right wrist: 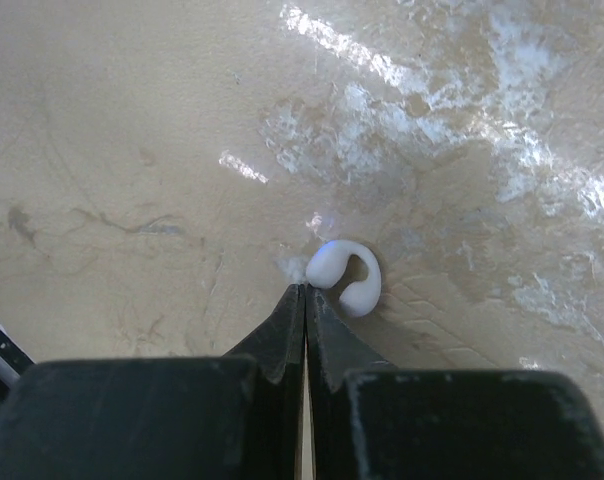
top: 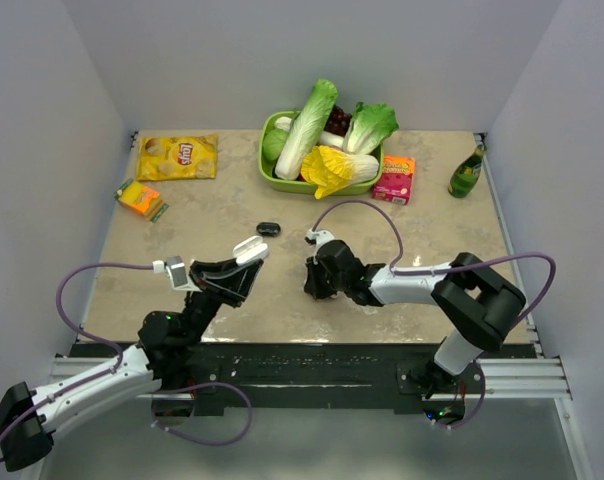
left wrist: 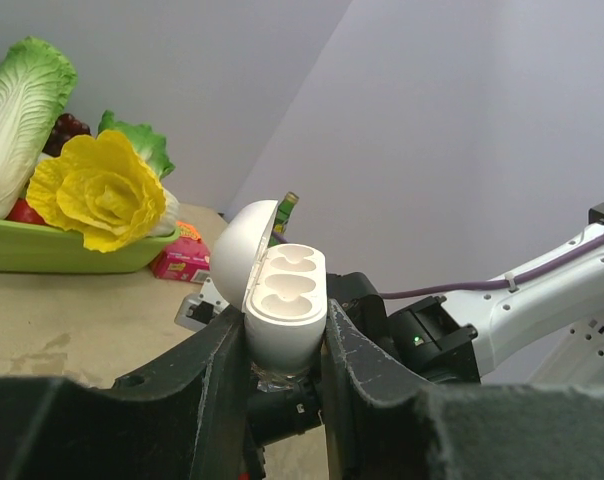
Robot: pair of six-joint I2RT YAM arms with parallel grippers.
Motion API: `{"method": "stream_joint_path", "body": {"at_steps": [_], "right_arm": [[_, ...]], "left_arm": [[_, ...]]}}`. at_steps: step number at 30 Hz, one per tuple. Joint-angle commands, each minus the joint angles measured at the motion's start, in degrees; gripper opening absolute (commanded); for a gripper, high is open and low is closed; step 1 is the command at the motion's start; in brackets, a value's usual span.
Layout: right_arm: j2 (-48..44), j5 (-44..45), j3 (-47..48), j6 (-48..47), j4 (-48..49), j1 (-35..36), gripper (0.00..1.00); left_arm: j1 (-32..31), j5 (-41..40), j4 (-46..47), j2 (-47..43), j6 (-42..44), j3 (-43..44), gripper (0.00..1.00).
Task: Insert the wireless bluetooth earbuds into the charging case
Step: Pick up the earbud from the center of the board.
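The charging case is a small white oval shell. Its lid is flipped up and two empty wells face up. My left gripper is shut on the case's lower body and holds it above the table; from above the case shows white at the tip of the left gripper. One white hook-shaped earbud lies on the table. My right gripper is shut with nothing between its jaws, and its tips rest right against the earbud's left end. In the top view the right gripper hides the earbud.
A small dark oval object lies between the arms. At the back are a green tray of cabbages, a yellow chip bag, an orange packet, a pink box and a green bottle. Walls enclose three sides.
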Motion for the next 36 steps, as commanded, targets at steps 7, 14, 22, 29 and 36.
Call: {"method": "stream_joint_path", "body": {"at_steps": [7, 14, 22, 29, 36], "right_arm": [[-2.06, -4.71, 0.45, -5.42, 1.89, -0.1, 0.3], [-13.4, -4.29, 0.52, -6.3, -3.11, -0.1, 0.56], [-7.28, 7.59, 4.92, -7.18, -9.36, -4.31, 0.52], [-4.53, 5.39, 3.95, -7.53, -5.05, -4.85, 0.52], [-2.16, 4.07, 3.95, -7.71, -3.65, -4.93, 0.52]], "left_arm": [[-0.3, 0.93, -1.97, -1.84, 0.19, -13.51, 0.0], [-0.3, 3.57, -0.74, -1.58, 0.9, -13.25, 0.0], [-0.3, 4.28, -3.02, -2.36, 0.72, -13.16, 0.0], [-0.38, 4.19, -6.1, -4.65, 1.07, -12.63, 0.0], [-0.38, 4.28, -5.84, -4.39, 0.9, -12.81, 0.0]]}}
